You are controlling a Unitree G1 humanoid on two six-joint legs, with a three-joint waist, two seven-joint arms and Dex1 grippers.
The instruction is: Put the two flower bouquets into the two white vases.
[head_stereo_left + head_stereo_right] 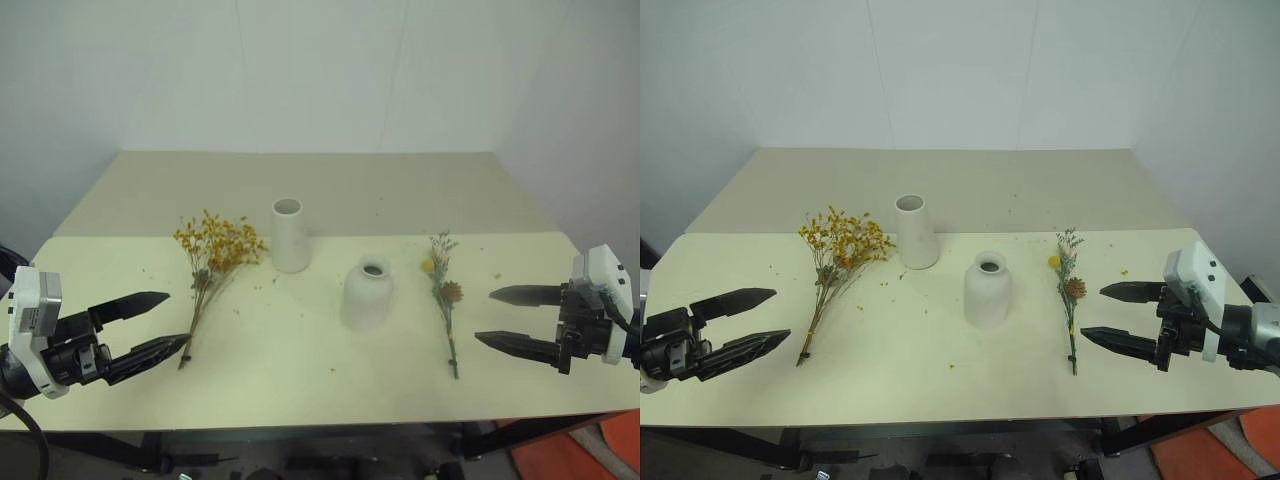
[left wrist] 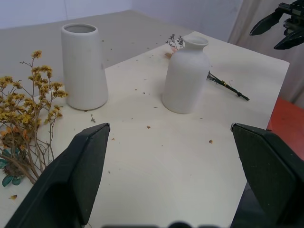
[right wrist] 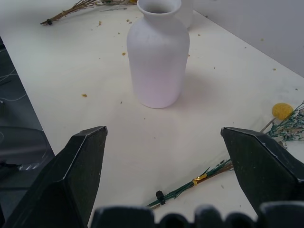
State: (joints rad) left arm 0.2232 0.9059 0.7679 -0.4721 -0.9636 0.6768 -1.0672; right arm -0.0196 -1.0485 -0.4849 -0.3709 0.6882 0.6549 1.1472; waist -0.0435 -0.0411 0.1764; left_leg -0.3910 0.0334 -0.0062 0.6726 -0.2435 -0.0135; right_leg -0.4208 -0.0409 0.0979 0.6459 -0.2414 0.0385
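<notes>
A bushy yellow-orange bouquet (image 1: 213,255) lies flat on the table's left half, stem end toward me. My left gripper (image 1: 170,322) hovers open just left of that stem end, holding nothing. The tall white cylinder vase (image 1: 289,235) stands upright behind the middle. The squat bell-shaped white vase (image 1: 367,293) stands to its right and nearer. A sparse bouquet with grey-green sprigs and a brown cone (image 1: 444,293) lies right of it. My right gripper (image 1: 485,316) stands open a short way right of that bouquet's stem, empty.
The pale yellow table (image 1: 300,370) carries scattered petal crumbs around both bouquets. A beige surface (image 1: 320,185) extends behind it to a white wall. An orange patch of floor (image 1: 590,455) shows past the front right corner.
</notes>
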